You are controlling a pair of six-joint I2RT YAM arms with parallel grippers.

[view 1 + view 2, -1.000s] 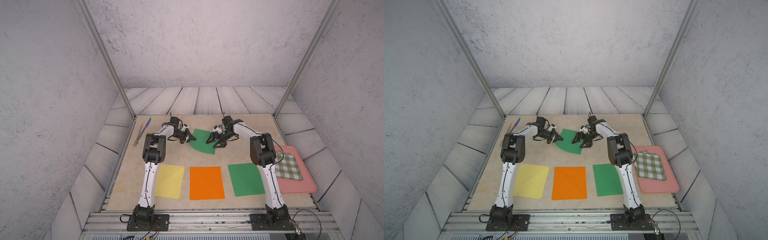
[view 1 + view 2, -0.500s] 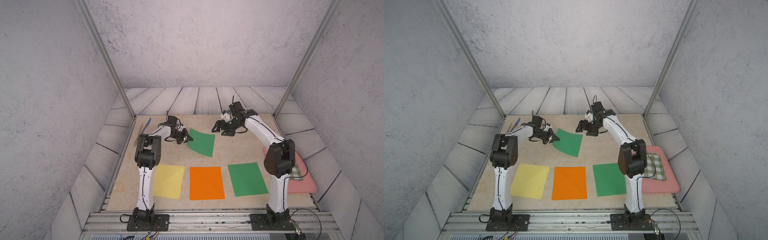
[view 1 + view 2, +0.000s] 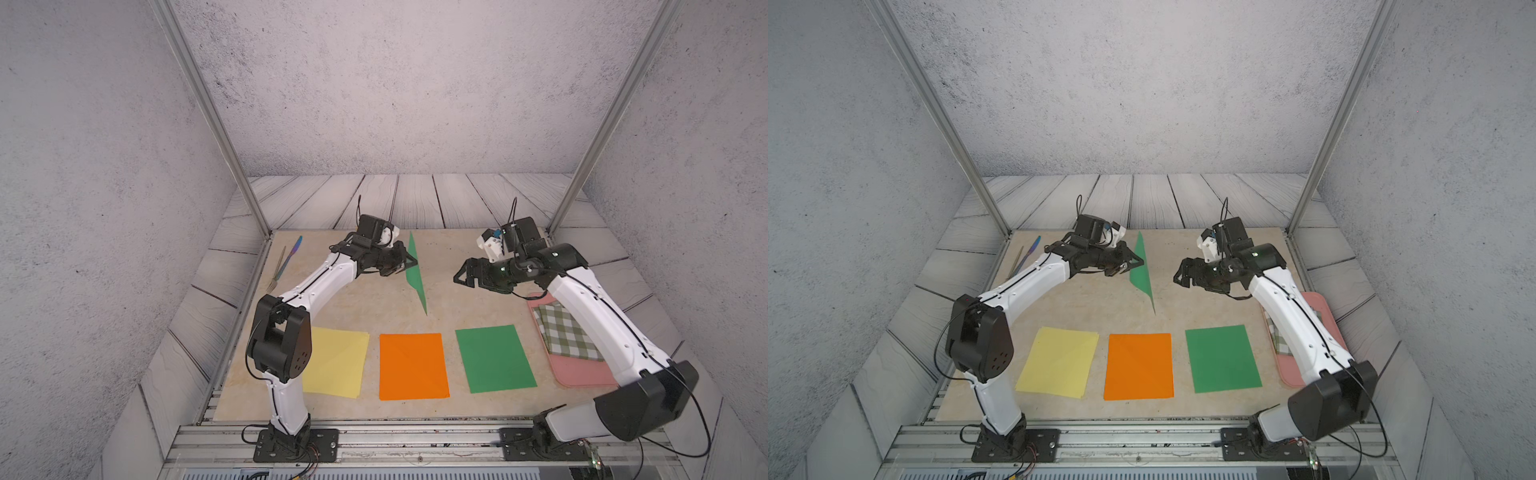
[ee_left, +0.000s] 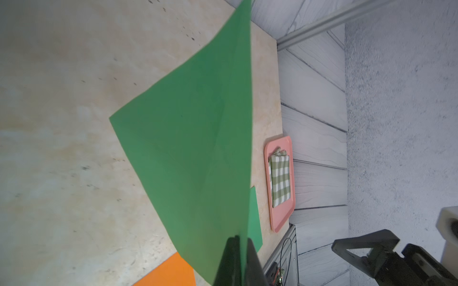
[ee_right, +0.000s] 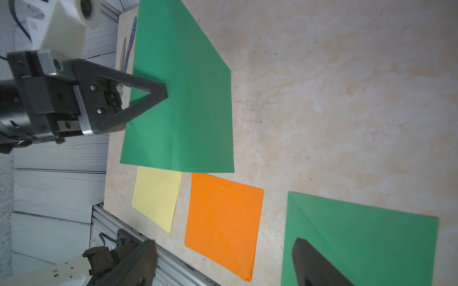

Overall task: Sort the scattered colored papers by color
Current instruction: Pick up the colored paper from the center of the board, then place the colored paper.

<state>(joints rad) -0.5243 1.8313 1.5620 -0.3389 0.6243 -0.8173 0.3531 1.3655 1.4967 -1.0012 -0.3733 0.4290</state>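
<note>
In both top views, the left end effector (image 3: 405, 264) had the green sheet (image 3: 415, 278) pinched, lifted above the table's (image 3: 353, 307) far middle. The right end effector (image 3: 463, 276) had let go, jaws wide. Left wrist view: sheet hanging clear. Right wrist view: green pile (image 5: 371, 235) waiting by the front edge.

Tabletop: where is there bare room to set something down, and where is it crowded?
Bare: the table has a middle band between the held green sheet, the right gripper and the near piles, plus the far strip between that sheet and the right gripper. Crowded: yellow pile, orange pile and green pile sit close together; the pink tray with checked cloth fills the right edge.
</note>
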